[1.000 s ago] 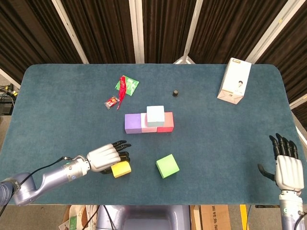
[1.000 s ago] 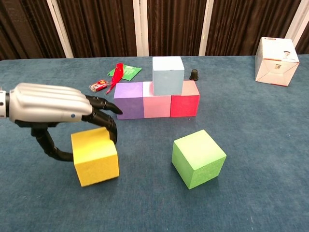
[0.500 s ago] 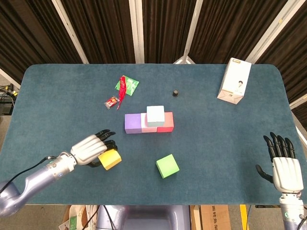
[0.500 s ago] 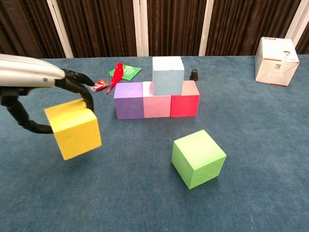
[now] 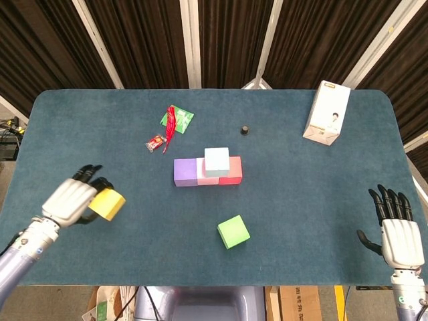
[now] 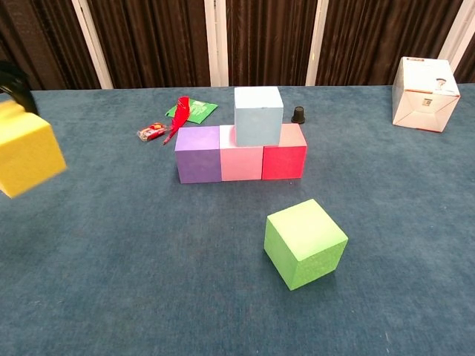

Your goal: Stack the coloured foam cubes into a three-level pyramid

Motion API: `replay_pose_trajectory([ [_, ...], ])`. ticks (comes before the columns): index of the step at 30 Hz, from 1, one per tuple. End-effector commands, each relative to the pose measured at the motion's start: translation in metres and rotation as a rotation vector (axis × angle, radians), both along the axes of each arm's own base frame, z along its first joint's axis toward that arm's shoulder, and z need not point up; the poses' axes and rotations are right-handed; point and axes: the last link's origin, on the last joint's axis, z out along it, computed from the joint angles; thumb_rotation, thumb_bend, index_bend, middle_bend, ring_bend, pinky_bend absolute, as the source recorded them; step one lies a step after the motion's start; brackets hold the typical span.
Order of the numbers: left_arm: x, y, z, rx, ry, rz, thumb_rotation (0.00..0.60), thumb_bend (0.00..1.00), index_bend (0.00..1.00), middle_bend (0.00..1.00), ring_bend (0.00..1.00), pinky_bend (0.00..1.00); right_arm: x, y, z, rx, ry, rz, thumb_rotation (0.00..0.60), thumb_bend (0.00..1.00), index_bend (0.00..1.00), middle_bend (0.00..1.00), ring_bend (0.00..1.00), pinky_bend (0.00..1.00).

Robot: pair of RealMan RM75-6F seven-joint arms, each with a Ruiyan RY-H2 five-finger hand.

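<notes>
At the far left, my left hand (image 5: 67,201) holds the yellow cube (image 5: 107,204) up off the desk (image 5: 301,200).
The purple cube (image 5: 185,172), pink cube (image 6: 242,162) and red cube (image 5: 231,171) row, with the pale blue cube (image 5: 216,161) on top, lies to its right; my right hand (image 5: 400,239), spread and empty, waits far off.

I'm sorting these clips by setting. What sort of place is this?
Probably a robot lab or test booth: a table covered in blue felt, dark curtains hung behind it, and foam cubes laid out as props.
</notes>
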Motion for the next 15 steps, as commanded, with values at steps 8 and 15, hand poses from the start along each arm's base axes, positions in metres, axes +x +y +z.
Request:
replay_pose_trajectory([
  [8, -0.035, 0.037, -0.007, 0.199, -0.075, 0.177, 0.6, 0.46, 0.33, 0.33, 0.0, 0.0, 0.0, -0.002, -0.006, 0.017, -0.003, -0.005, 0.6, 0.25, 0.11, 0.08, 0.0, 0.0],
  [15, -0.036, 0.058, -0.022, 0.276, -0.107, 0.224, 0.6, 0.45, 0.33, 0.32, 0.0, 0.0, -0.001, -0.003, -0.007, 0.02, -0.001, -0.009, 0.6, 0.25, 0.11, 0.08, 0.0, 0.0],
])
